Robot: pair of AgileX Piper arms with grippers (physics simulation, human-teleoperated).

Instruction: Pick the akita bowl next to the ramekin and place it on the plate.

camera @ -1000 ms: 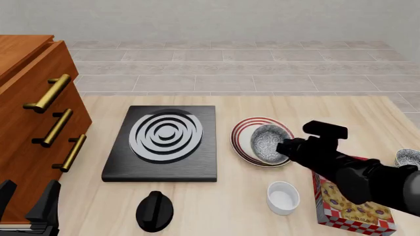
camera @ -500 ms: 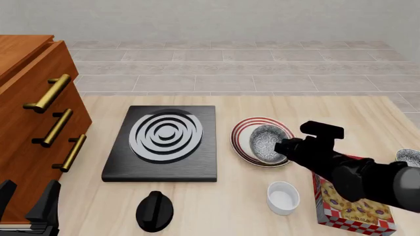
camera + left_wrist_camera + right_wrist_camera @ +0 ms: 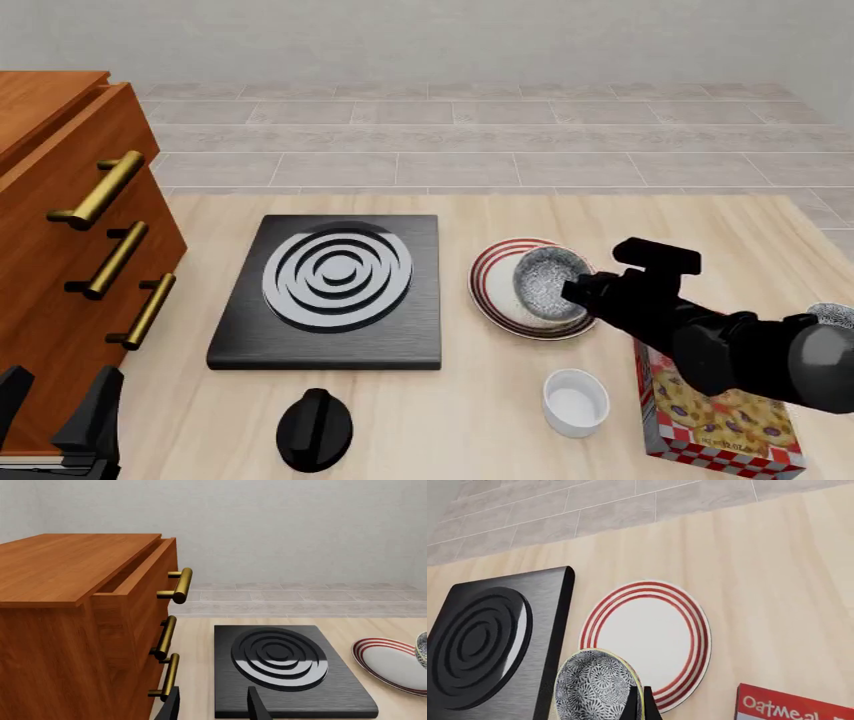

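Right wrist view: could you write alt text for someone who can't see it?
A gripper holds a speckled akita bowl by its rim above a white, red-striped plate on a wooden table, with a black stove alongside and a red oatmeal box.

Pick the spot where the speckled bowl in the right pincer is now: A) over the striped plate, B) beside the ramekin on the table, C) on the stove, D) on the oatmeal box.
A: in the front view the bowl sits over the plate, gripped at its rim by the right pincer; the right wrist view shows the same.
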